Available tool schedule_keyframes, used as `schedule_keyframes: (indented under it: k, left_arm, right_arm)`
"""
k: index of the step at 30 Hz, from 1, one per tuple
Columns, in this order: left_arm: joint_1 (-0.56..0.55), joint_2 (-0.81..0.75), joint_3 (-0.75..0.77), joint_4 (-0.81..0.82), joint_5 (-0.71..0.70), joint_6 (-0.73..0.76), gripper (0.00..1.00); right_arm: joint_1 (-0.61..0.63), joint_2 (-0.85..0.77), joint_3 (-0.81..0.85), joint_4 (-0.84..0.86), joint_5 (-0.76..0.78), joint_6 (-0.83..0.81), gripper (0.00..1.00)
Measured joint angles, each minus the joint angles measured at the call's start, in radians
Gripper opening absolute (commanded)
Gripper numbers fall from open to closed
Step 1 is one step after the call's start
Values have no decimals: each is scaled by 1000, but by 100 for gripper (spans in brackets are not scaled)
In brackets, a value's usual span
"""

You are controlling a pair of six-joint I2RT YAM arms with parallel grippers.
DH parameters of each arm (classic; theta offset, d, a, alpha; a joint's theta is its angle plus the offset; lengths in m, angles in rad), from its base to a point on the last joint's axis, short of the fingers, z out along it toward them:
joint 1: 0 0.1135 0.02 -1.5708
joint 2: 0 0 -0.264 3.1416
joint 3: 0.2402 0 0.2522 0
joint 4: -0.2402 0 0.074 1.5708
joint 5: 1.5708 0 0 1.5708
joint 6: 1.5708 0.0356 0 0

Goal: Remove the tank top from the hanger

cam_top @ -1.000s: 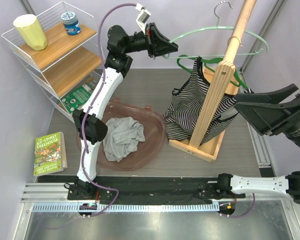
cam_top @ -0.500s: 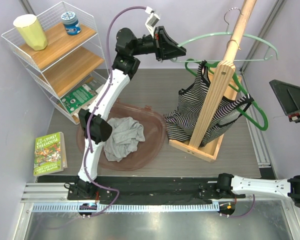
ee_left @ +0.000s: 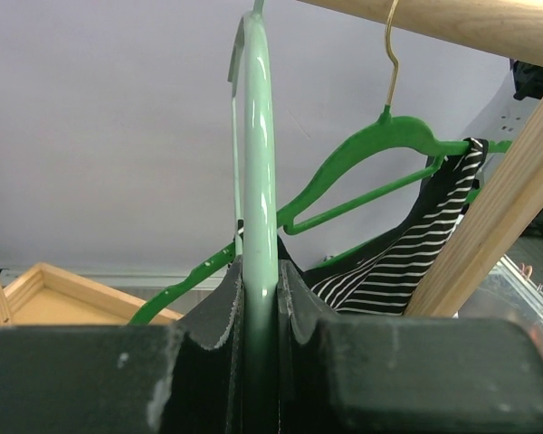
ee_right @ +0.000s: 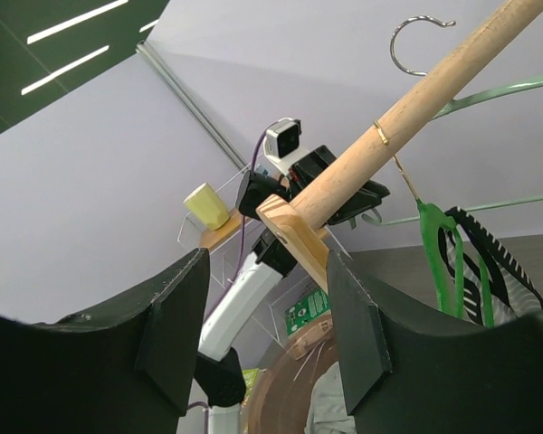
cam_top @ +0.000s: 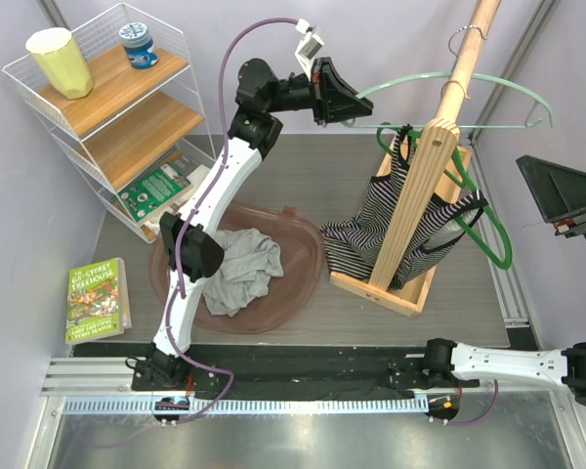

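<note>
From above, the left gripper [cam_top: 355, 101] is raised over the table's [cam_top: 273, 166] far edge, its fingers clamped on the end of a pale green hanger [cam_top: 400, 83]. The striped tank top [cam_top: 371, 220] hangs on a dark green hanger [cam_top: 495, 234] at the wooden rack [cam_top: 420, 186], near the far right corner. The right gripper [cam_top: 566, 195] is at the right edge, apart from the rack.

In the left wrist view, the fingers [ee_left: 208, 316] pinch the pale hanger tightly. The tank top hangs on the dark hanger beyond.

In the right wrist view, the fingers [ee_right: 176, 334] stand wide apart with nothing between them.
</note>
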Motion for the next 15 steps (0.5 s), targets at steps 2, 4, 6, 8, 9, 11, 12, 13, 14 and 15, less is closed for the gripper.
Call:
schedule_keyframes:
  k: [2, 4, 6, 8, 9, 11, 12, 13, 14, 15]
  left_arm:
    - [0, 2, 0, 0, 2, 3, 0]
    - [0, 3, 0, -3, 8, 18, 0]
    - [0, 4, 0, -11, 13, 34, 0]
    - [0, 4, 0, -16, 20, 51, 0]
    - [1, 4, 0, -16, 25, 57, 0]
    - [3, 4, 0, -15, 35, 64, 0]
    - [4, 4, 1, -15, 40, 72, 0]
    - [6, 4, 3, -15, 44, 77, 0]
    - [9, 4, 5, -15, 49, 81, 0]
    - [12, 4, 8, -14, 53, 84, 0]
  right_arm:
    - [0, 0, -10, 0, 6, -2, 60]
    - [0, 0, -16, 0, 10, -5, 60]
    - [0, 0, -22, 0, 11, -5, 60]
    - [0, 0, -23, -1, 10, -5, 60]
    - [0, 0, -20, -4, 10, -5, 60]
    - [0, 1, -10, -18, 10, -5, 60]
    - [0, 3, 0, -29, 10, -5, 60]
    - [0, 7, 13, -37, 10, -5, 60]
    - [0, 11, 25, -40, 10, -5, 60]
    - [0, 12, 31, -41, 10, -5, 60]
